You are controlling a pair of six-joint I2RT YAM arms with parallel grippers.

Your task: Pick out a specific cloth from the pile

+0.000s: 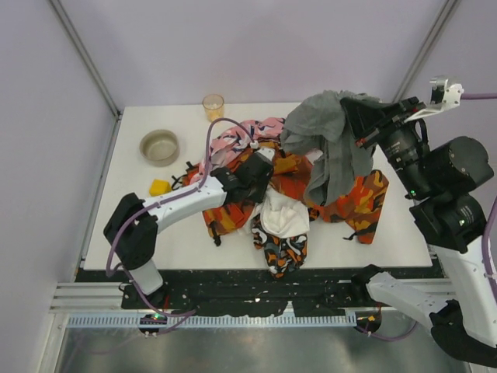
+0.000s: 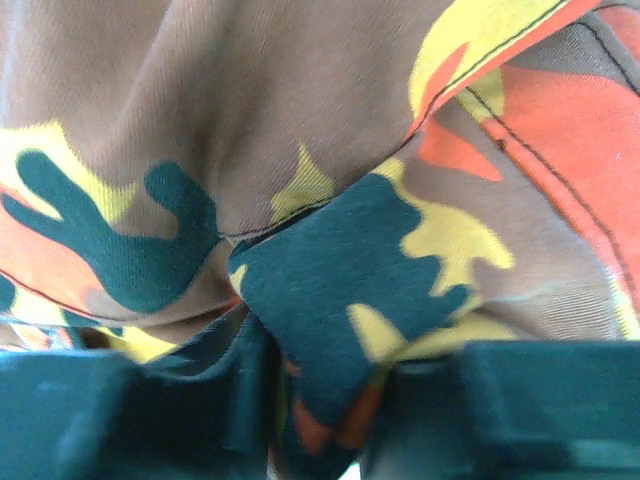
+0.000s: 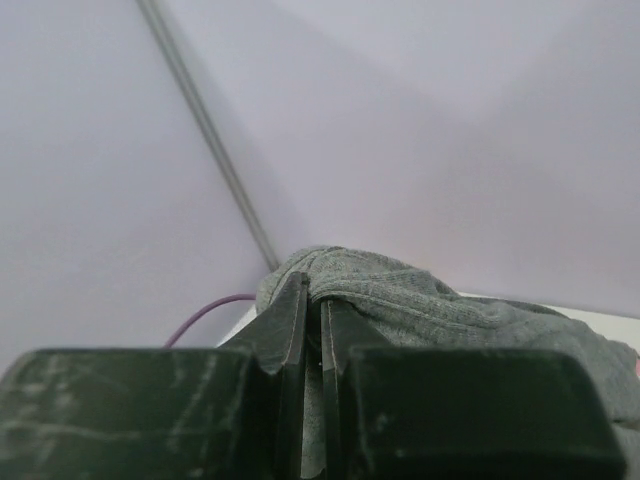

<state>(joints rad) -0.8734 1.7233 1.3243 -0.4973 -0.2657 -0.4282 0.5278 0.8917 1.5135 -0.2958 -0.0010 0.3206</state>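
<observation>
The dark grey cloth [image 1: 326, 132] hangs from my right gripper [image 1: 353, 116], lifted above the pile's far right side, its lower end draped on the orange camouflage garment [image 1: 357, 198]. In the right wrist view the right gripper [image 3: 315, 300] is shut on a fold of the grey cloth [image 3: 450, 310]. The pile holds the pink cloth [image 1: 256, 132], the white cloth [image 1: 283, 216] and the black-white-orange print [image 1: 281, 250]. My left gripper [image 1: 256, 167] is down on the pile's middle. In the left wrist view the left gripper [image 2: 320, 420] pinches a fold of camouflage fabric [image 2: 340, 280].
A metal bowl [image 1: 160, 146] and a small yellow object [image 1: 159, 186] sit on the white table [image 1: 132, 233] at the left. An amber cup [image 1: 213, 106] stands at the far edge. Walls enclose the table on three sides.
</observation>
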